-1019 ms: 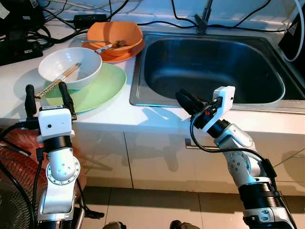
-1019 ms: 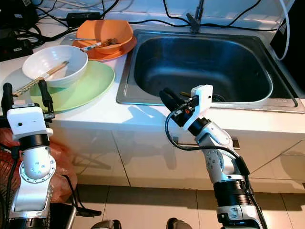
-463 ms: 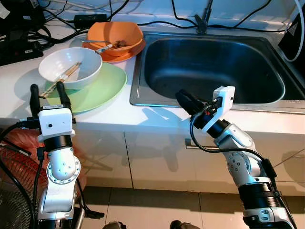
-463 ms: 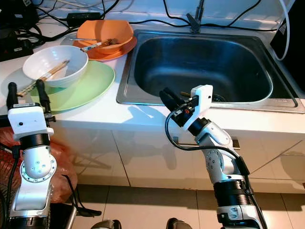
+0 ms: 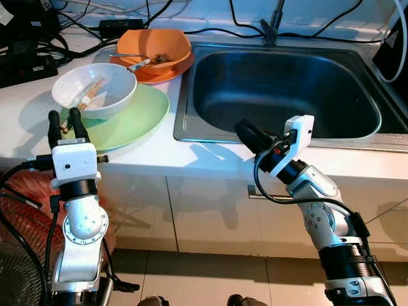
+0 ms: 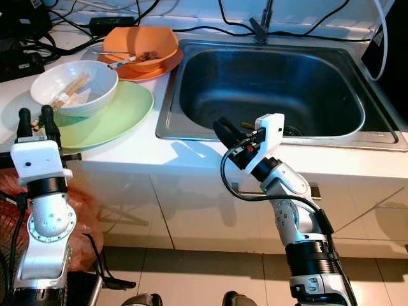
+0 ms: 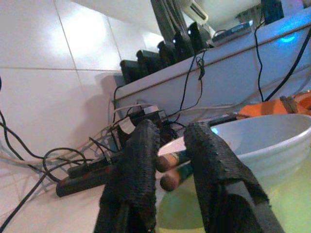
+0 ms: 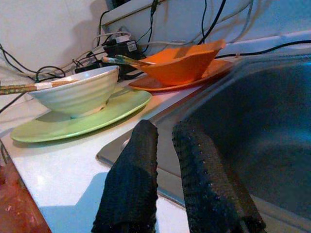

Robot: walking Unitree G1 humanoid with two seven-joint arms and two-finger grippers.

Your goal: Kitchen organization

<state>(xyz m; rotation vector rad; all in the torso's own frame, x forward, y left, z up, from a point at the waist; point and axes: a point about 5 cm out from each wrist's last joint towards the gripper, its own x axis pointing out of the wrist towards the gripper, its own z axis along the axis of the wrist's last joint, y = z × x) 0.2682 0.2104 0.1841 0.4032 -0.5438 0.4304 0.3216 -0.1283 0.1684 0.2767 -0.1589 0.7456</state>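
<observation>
The chopsticks are a pair of thin wooden sticks, light brown, with a darker, coloured band near the thick ends. They lie slanted in the white bowl, tips down inside it, and the thick ends stick out over the rim toward 7 o'clock. The bowl stands on the green plate, on the white counter at 9 o'clock from the sink.

The left gripper is raised at the counter edge, at 7 o'clock from the bowl. Its two black fingers stand upright and rather close together, one on each side of the thick ends of the chopsticks. In the left wrist view the round ends show in the narrow gap between the fingers, but I cannot tell if the pads really press on them or only stand beside them.

The right gripper is over the front rim of the sink, pointing toward 10 o'clock. Its fingers are nearly together, with a thin gap, and there is nothing between them.

At 2 o'clock from the white bowl is an orange bowl on an orange plate, with some utensil and food rests inside; what kind of utensil is hard to make out. Black cables lie behind, partly cut off by the picture edge.
</observation>
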